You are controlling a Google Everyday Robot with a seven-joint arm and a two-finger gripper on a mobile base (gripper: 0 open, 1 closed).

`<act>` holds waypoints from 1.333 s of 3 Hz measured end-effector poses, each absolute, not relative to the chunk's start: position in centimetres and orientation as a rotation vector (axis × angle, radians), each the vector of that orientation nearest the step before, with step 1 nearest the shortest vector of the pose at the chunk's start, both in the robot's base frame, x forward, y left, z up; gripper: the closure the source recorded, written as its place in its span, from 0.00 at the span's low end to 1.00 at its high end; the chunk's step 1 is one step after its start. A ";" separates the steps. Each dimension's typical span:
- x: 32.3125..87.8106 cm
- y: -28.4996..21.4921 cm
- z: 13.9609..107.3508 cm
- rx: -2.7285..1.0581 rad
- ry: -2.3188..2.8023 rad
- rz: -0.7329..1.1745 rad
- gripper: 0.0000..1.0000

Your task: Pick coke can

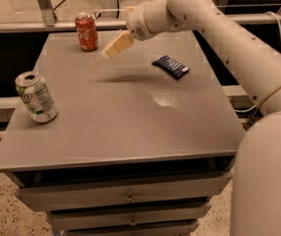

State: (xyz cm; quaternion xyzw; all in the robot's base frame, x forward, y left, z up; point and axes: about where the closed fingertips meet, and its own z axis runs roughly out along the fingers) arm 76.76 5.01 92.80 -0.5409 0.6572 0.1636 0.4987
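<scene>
The coke can (87,31) is a small red can with white script and a silver top. It stands upright at the far left of the grey table (116,127). My gripper (115,45) hangs above the table just to the right of the can, a short gap away, with its pale fingers pointing down and left. It holds nothing that I can see.
A silver-white can with green markings (36,97) stands near the table's left edge. A dark blue snack packet (170,66) lies at the right of the table. A railing (42,4) runs behind the table. Drawers (126,195) sit below the tabletop.
</scene>
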 end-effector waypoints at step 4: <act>89.1 15.2 89.3 -1.131 1.532 0.469 0.17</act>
